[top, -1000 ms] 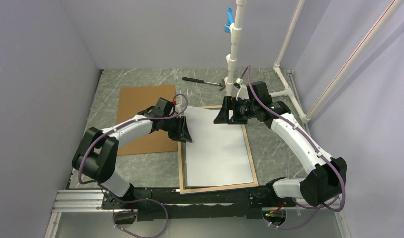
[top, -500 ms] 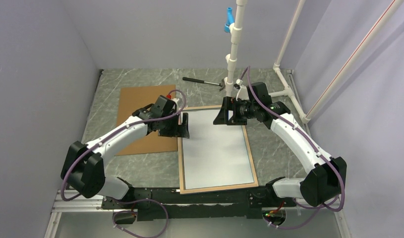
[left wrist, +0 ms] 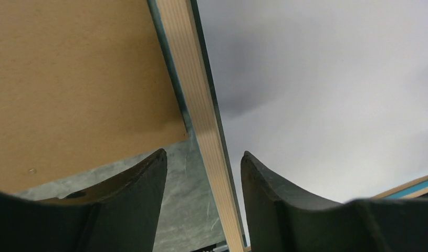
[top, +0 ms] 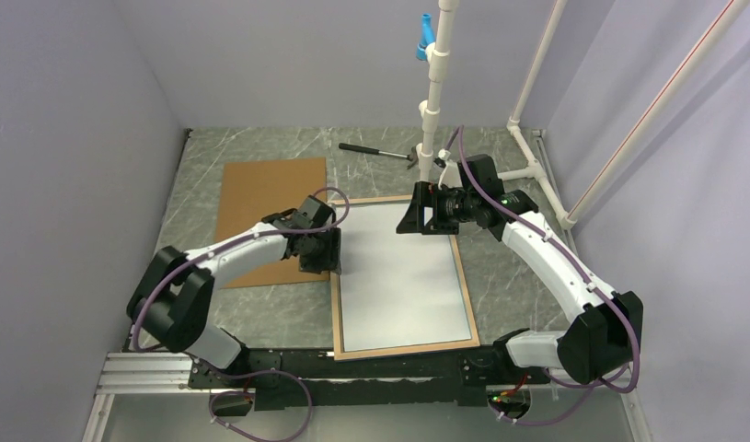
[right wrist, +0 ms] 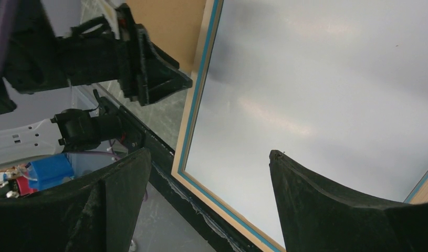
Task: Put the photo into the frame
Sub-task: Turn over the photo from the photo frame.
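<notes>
The frame (top: 466,281) lies wood-coloured back up on the table, with a thin turquoise edge showing in the right wrist view (right wrist: 193,131). The photo (top: 400,276) lies white back up inside it. My left gripper (top: 331,261) is open and low at the frame's left rail. In the left wrist view (left wrist: 204,157) its fingers straddle that rail (left wrist: 198,100), with the photo (left wrist: 332,79) to the right. My right gripper (top: 408,223) is open and empty, hovering over the photo's far part (right wrist: 316,94).
The plain brown backing board (top: 260,198) lies left of the frame, its corner close to my left gripper (left wrist: 70,79). A hammer (top: 375,152) and a white pipe stand (top: 435,92) are at the back. Walls close in on both sides.
The photo, tilted a second ago, now lies flat in the frame. My left gripper let go of its left edge and moved nearer and lower to the frame's left rail. The right arm stayed put.
</notes>
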Motion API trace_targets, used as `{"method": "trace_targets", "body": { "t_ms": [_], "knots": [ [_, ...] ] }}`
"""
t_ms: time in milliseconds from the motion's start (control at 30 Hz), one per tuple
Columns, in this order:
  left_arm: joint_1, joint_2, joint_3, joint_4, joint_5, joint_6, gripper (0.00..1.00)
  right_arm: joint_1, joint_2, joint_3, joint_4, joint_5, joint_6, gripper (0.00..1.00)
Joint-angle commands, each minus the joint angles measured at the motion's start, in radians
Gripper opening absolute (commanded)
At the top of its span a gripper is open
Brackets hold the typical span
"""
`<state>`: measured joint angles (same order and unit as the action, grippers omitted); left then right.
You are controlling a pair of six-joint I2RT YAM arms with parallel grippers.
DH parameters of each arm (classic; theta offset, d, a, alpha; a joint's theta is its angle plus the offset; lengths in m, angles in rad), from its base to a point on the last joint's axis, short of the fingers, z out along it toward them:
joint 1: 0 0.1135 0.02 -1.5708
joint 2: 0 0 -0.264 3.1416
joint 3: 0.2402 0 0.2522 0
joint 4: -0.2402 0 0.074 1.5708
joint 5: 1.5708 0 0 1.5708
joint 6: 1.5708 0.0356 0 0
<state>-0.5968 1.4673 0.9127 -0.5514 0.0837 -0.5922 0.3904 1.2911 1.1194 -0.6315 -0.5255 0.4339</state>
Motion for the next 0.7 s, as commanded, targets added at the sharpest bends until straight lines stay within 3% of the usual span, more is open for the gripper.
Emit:
{"method": "trace_targets", "body": {
  "t_ms": [0,233,367,567,667],
  "knots": [
    [-0.04,0.09,0.029,0.05,-0.018,-0.012,0.54,-0.005,-0.038,-0.001,0.026,0.012,-0.012,0.85],
    [-0.13,0.23,0.13,0.022,-0.067,0.01,0.31,-0.008,-0.041,0.005,0.016,0.016,-0.017,0.85],
    [-0.162,0.281,0.175,0.032,-0.049,-0.012,0.25,-0.01,-0.043,0.012,0.012,0.019,-0.021,0.85],
    [-0.186,0.313,0.214,0.051,-0.03,-0.054,0.31,-0.011,-0.043,0.005,0.015,0.017,-0.02,0.85],
    [-0.186,0.297,0.211,0.044,-0.04,-0.067,0.42,-0.011,-0.045,0.0,0.016,0.016,-0.02,0.85]
  ]
}}
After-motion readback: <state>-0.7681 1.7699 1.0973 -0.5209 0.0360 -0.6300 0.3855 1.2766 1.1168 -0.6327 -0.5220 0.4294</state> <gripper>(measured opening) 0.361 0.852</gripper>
